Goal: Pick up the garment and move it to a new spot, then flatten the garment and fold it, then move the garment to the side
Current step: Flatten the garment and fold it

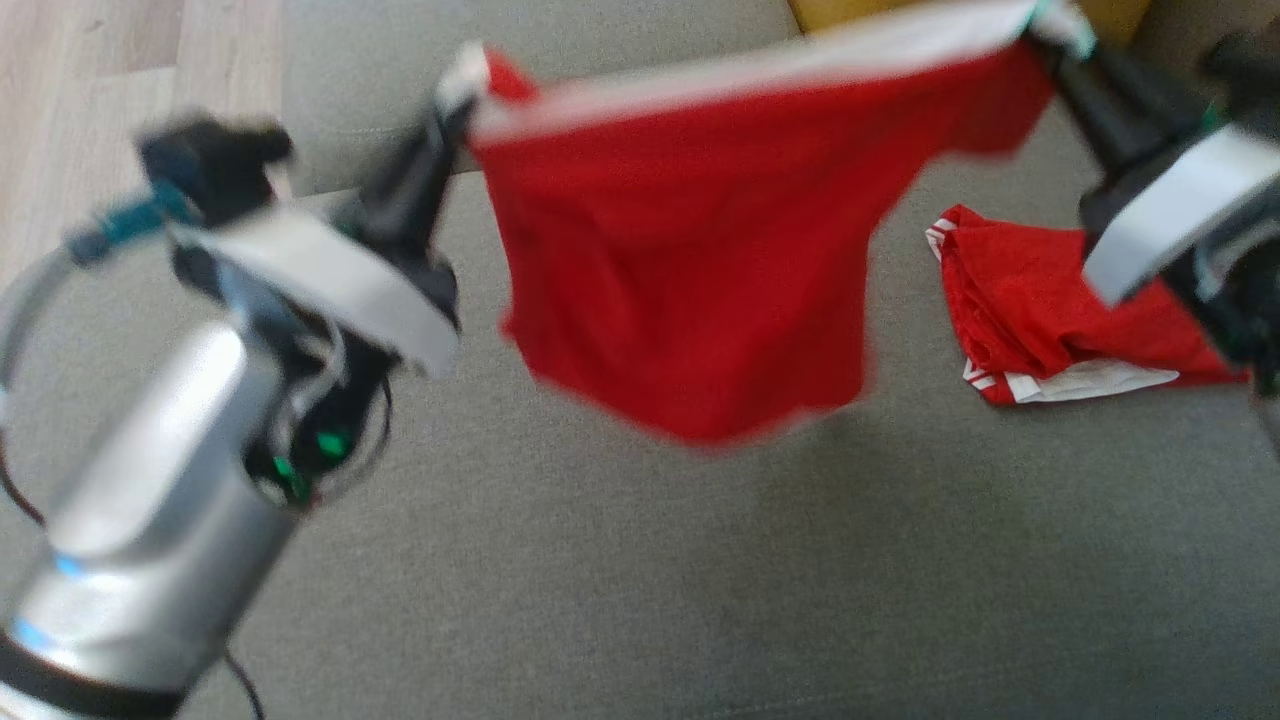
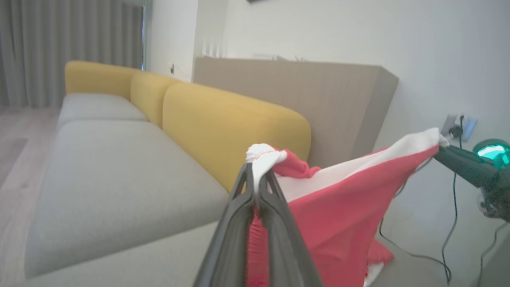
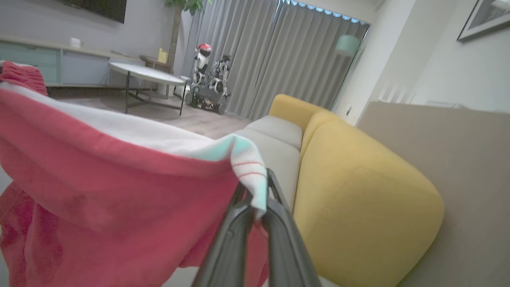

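A red garment (image 1: 700,270) with a white band along its top edge hangs stretched in the air above the grey sofa seat (image 1: 640,580). My left gripper (image 1: 462,95) is shut on its left top corner, and my right gripper (image 1: 1050,35) is shut on its right top corner. In the left wrist view the left gripper (image 2: 257,175) pinches a white bunch of the garment (image 2: 338,215), with the right gripper (image 2: 440,149) holding the far corner. The right wrist view has the right gripper (image 3: 257,189) clamped on the band of the garment (image 3: 119,183).
A second red and white garment (image 1: 1050,310) lies folded on the seat at the right. Yellow back cushions (image 2: 223,127) line the sofa, and a cable (image 2: 450,223) hangs from a wall socket. A round table (image 3: 147,75) stands on the wooden floor (image 1: 90,120).
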{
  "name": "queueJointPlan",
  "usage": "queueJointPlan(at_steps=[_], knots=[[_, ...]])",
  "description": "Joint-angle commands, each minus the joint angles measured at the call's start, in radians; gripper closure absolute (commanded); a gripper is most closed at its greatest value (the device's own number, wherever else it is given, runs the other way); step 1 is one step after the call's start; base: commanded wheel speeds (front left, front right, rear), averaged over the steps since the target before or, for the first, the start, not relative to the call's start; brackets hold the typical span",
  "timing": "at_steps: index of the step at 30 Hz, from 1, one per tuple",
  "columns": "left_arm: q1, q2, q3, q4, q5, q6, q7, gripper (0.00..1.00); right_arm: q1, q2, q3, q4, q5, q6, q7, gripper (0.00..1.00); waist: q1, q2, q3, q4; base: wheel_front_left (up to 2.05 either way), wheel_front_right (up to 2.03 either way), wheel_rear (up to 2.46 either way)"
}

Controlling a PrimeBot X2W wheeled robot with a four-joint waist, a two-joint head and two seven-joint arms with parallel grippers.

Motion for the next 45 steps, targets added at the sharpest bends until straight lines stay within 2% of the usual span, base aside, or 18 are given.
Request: queueJointPlan(at_steps=[1, 7, 12, 19, 22, 25, 30, 34, 40, 42, 43, 45], knots=[[-0.096, 0.032, 0.068, -0.037, 0.013, 0.015, 0.001, 1.00, -0.049, 0.003, -0.009, -0.013, -0.009, -0.001, -0.023, 1.00, 0.0000, 0.0000, -0.004, 0.000, 0.00, 0.00, 0.00], [-0.111, 0.028, 0.084, -0.070, 0.008, 0.057, 0.019, 1.00, -0.051, 0.025, 0.001, 0.004, -0.031, -0.001, -0.040, 1.00, 0.0000, 0.0000, -0.020, -0.002, 0.00, 0.00, 0.00], [-0.056, 0.073, 0.082, -0.147, 0.005, 0.092, 0.060, 1.00, 0.000, -0.012, -0.016, -0.057, -0.032, -0.001, -0.009, 1.00, 0.0000, 0.0000, -0.029, -0.004, 0.00, 0.00, 0.00], [-0.032, 0.126, 0.101, -0.272, -0.006, 0.136, 0.116, 1.00, 0.045, -0.060, -0.095, -0.194, -0.038, -0.001, 0.088, 1.00, 0.0000, 0.0000, -0.026, -0.003, 0.00, 0.00, 0.00], [-0.081, 0.139, 0.107, -0.277, 0.006, 0.143, 0.143, 1.00, 0.021, -0.066, -0.122, -0.222, -0.041, -0.001, 0.136, 1.00, 0.0000, 0.0000, 0.007, -0.003, 0.00, 0.00, 0.00], [-0.143, 0.131, 0.101, -0.228, 0.011, 0.128, 0.164, 1.00, -0.033, -0.060, -0.102, -0.196, -0.030, -0.001, 0.154, 1.00, 0.0000, 0.0000, 0.059, -0.006, 0.00, 0.00, 0.00], [-0.322, 0.088, 0.101, -0.066, 0.037, 0.082, 0.163, 1.00, -0.208, -0.039, -0.025, -0.085, -0.025, -0.001, 0.137, 1.00, 0.0000, 0.0000, 0.206, 0.000, 0.00, 0.00, 0.00], [-0.500, 0.036, 0.109, 0.114, 0.071, 0.040, 0.118, 1.00, -0.394, 0.006, 0.042, 0.065, -0.038, -0.001, 0.075, 1.00, 0.0000, 0.0000, 0.308, 0.009, 0.00, 0.00, 0.00], [-0.724, -0.030, 0.132, 0.376, 0.135, -0.003, -0.030, 1.00, -0.639, 0.086, 0.063, 0.340, -0.119, -0.001, -0.106, 1.00, 0.0000, 0.0000, 0.393, 0.030, 0.00, 0.00, 0.00], [-0.758, -0.046, 0.131, 0.449, 0.147, -0.021, -0.078, 1.00, -0.682, 0.115, 0.064, 0.421, -0.146, -0.001, -0.173, 1.00, 0.0000, 0.0000, 0.404, 0.036, 0.00, 0.00, 0.00], [-0.758, -0.046, 0.131, 0.449, 0.147, -0.021, -0.078, 1.00, -0.682, 0.115, 0.064, 0.421, -0.146, -0.001, -0.173, 1.00, 0.0000, 0.0000, 0.404, 0.036, 0.00, 0.00, 0.00], [-0.774, -0.063, 0.117, 0.544, 0.162, -0.053, -0.135, 1.00, -0.700, 0.160, 0.066, 0.531, -0.171, -0.001, -0.262, 1.00, 0.0000, 0.0000, 0.418, 0.046, 0.00, 0.00, 0.00]])
